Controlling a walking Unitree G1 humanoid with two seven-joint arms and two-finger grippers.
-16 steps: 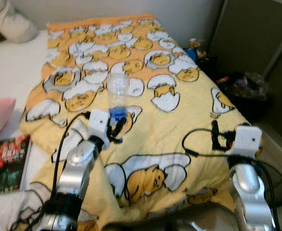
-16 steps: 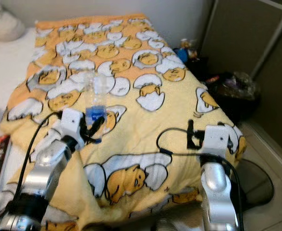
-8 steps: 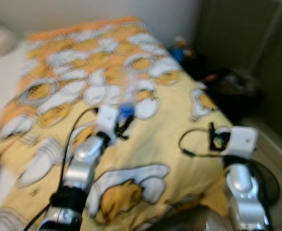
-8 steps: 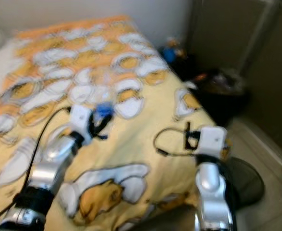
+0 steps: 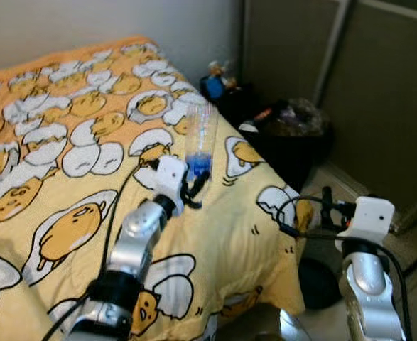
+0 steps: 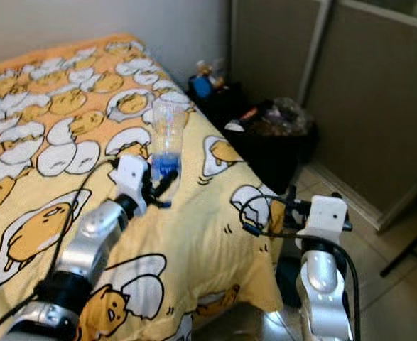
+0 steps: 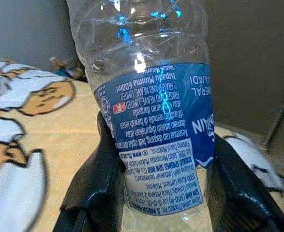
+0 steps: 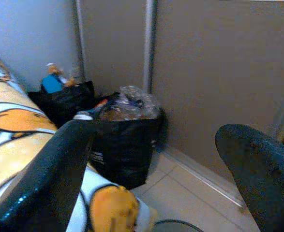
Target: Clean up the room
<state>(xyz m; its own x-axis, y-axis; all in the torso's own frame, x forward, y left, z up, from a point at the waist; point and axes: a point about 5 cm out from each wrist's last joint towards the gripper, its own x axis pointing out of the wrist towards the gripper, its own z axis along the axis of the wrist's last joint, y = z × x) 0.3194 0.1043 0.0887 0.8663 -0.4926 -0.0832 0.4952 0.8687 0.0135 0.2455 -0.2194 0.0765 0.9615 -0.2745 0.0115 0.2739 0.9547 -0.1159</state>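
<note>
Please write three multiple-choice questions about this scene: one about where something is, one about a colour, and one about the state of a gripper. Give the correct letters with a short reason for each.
1. Where is the black trash bag?
A. On the bed
B. On the floor beside the bed, in front of the dark panels
C. In the right gripper

2. What colour is the label on the bottle?
A. Blue with white print
B. Red
C. Green

3. What is the state of the left gripper?
A. Open and empty
B. Shut on the blanket
C. Shut on the bottle

Answers:
1 B: the full bag stands on the floor past the edge of the yellow blanket.
2 A: the left wrist view shows a blue label with white text.
3 C: both black fingers press the bottle's sides, while the right gripper is open and holds nothing.
</note>
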